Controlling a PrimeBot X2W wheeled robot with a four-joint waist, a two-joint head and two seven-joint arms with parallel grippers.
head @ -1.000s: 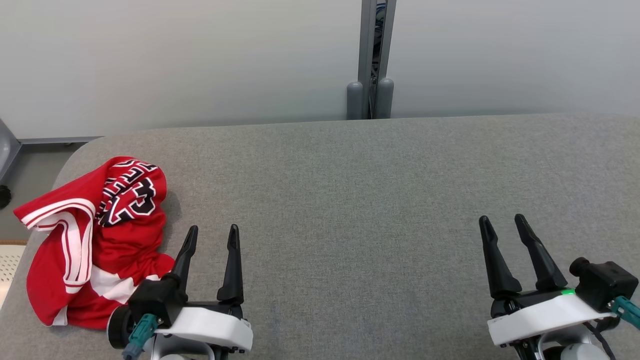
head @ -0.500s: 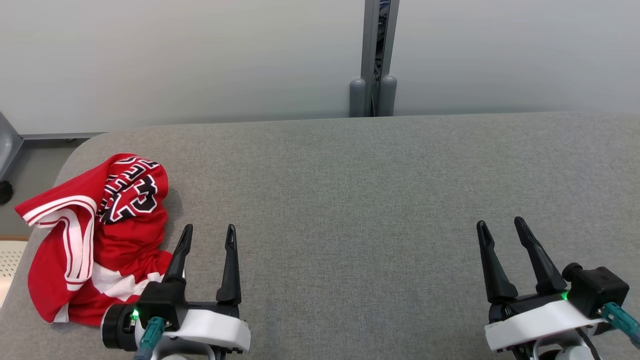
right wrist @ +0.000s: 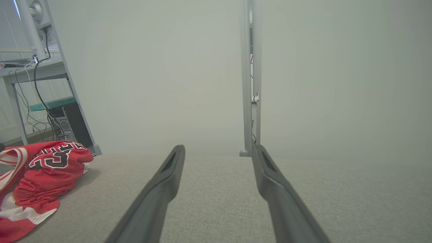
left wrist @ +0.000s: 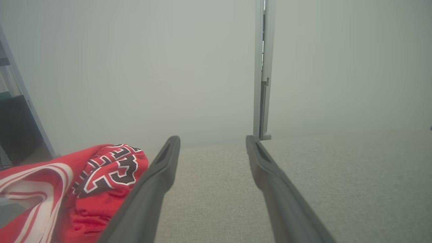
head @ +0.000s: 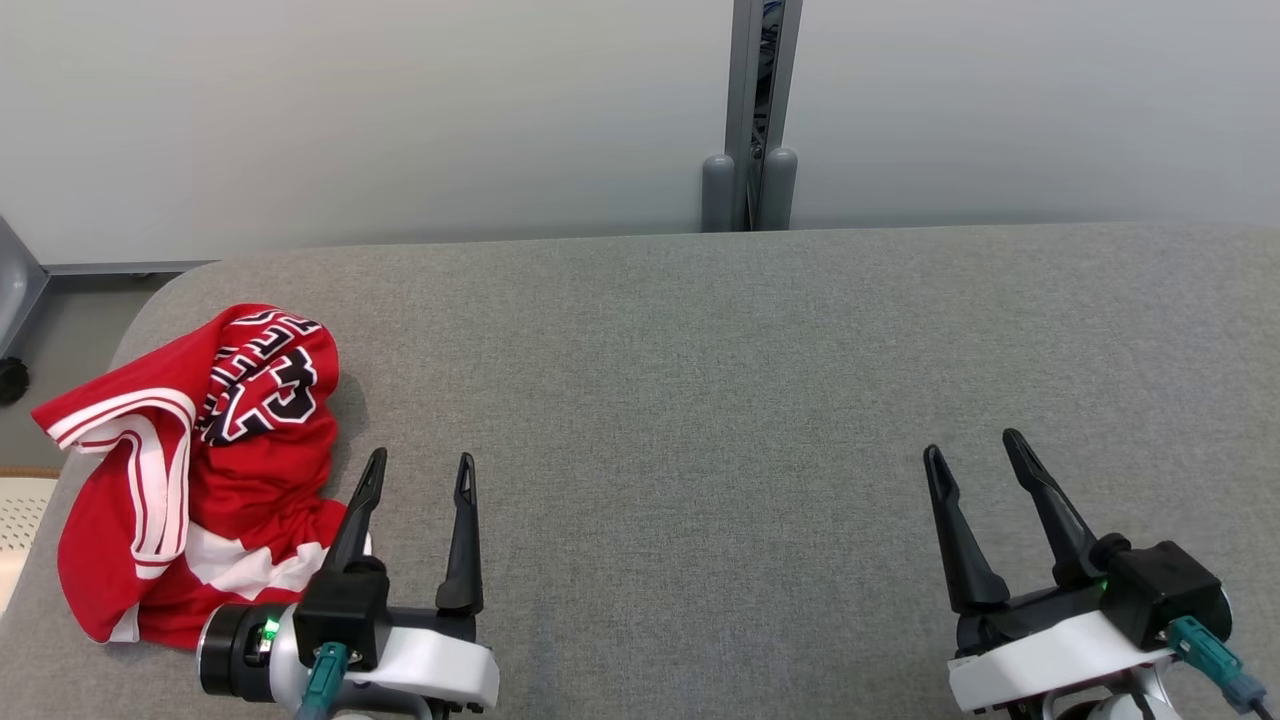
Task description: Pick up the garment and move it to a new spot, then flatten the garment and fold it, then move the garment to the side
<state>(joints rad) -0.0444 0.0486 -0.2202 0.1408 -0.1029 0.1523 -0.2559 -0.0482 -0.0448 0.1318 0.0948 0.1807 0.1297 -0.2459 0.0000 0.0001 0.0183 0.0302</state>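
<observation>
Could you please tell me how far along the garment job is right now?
Nothing looks done: the red garment lies crumpled at the table's left end. In hand: the left gripper sits open beside it, the right gripper open and far off. Left: pick up, move, flatten, fold, set aside.

Red/white garment (head: 190, 470), grey table (head: 700, 400)

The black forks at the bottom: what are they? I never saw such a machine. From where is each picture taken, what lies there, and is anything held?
They are a robot's two claws. The head view looks down from its head: left claw at lower left, right claw at lower right. Each wrist view looks along one claw's own fingers. On the grey fabric-covered table lies a crumpled red jersey with white stripes and black lettering, beside the left claw. Both claws are open, holding nothing.
</observation>
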